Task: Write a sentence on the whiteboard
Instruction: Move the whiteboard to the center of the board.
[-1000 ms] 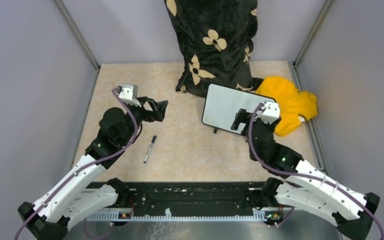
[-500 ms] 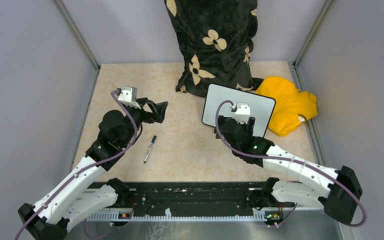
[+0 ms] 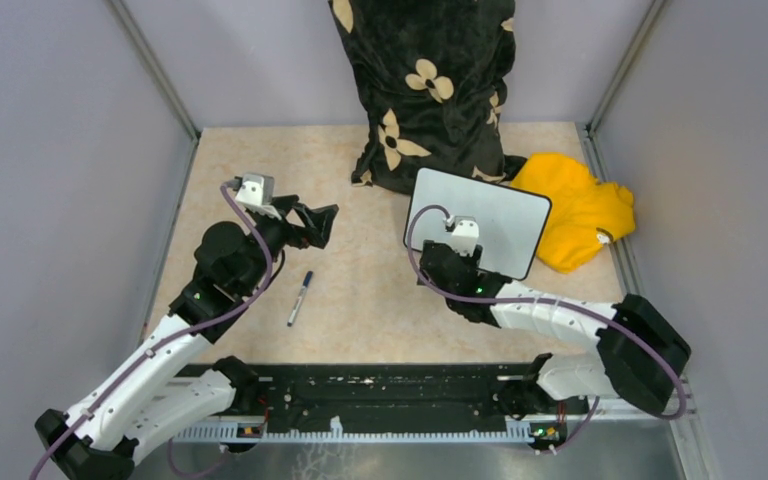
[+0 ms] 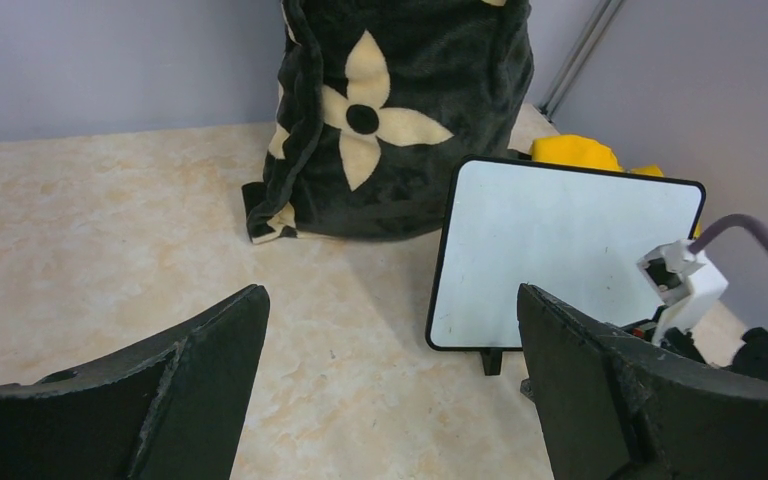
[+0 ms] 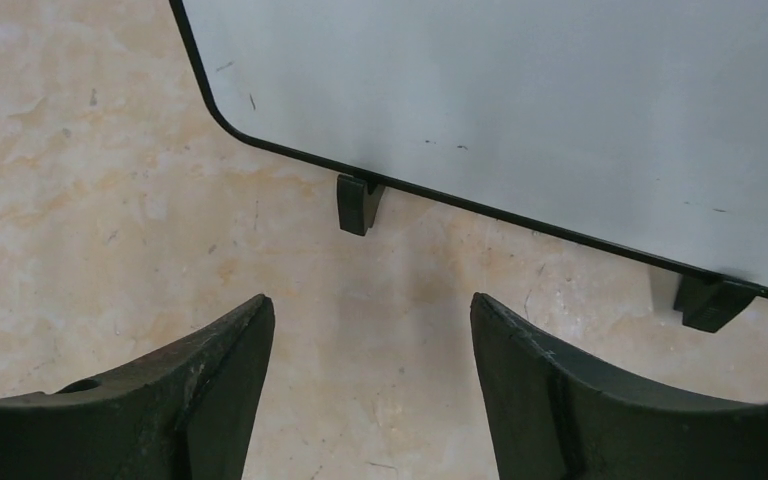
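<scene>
Nothing written yet. The whiteboard point(image 3: 477, 222) is blank in all views, only faint specks on it, so the whole sentence is left to do. The board stands tilted on its feet on the table point(image 3: 380, 310). The black flowered pillow point(image 3: 425, 90) is just behind the board and the yellow cloth point(image 3: 580, 205) is just to its right. The marker point(image 3: 300, 297) lies flat on the table well left of the board, and neither gripper is touching it, so by my read the pickup is also still to do. The left gripper point(image 3: 322, 222) hovers left of the board and beyond the marker, with its jaws wide apart and empty, facing the board in its wrist view. The right gripper point(image 5: 370, 305) sits low at the board's near edge, with its jaws apart and nothing between them. The board's left foot point(image 5: 358, 203) is just ahead of the gap and not touching the jaws. Compared with a second ago, the right wrist has swung from over the board's right part to its near-left part, and that arm's elbow has folded in toward the base. The board, the marker and the left arm look essentially unmoved.
</scene>
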### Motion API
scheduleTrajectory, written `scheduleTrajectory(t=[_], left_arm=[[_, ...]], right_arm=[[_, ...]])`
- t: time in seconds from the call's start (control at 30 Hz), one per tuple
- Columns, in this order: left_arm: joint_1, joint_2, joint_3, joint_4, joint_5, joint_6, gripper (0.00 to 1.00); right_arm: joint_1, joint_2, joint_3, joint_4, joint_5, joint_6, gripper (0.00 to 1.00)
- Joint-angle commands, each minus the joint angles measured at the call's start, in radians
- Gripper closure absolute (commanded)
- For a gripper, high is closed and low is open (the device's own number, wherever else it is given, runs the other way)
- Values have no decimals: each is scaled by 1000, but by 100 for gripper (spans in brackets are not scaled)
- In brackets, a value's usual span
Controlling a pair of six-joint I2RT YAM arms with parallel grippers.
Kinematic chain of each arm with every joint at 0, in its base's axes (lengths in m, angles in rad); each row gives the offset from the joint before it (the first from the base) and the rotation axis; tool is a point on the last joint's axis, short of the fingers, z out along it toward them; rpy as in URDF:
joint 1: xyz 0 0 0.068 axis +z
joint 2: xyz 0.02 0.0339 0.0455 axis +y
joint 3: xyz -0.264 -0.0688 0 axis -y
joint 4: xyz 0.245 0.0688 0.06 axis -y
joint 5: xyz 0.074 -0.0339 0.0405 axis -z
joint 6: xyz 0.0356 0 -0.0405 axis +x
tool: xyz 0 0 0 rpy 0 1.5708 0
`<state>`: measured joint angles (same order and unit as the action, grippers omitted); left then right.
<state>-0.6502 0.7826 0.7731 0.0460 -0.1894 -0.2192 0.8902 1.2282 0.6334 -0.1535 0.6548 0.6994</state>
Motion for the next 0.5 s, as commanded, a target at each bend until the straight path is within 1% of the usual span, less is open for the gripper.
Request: scheduleTrajectory(t=[0.0, 0.13, 0.47], left_arm=[[-3, -21, -4, 34, 20, 11, 1], [-4, -26, -3, 32, 16, 11, 1], [-4, -37, -1, 29, 14, 12, 1]], right_arm=[[-21, 82, 29, 107, -43, 62, 31], [-22, 141, 36, 133, -40, 85, 38], [-27, 282, 75, 199, 3, 102, 47]])
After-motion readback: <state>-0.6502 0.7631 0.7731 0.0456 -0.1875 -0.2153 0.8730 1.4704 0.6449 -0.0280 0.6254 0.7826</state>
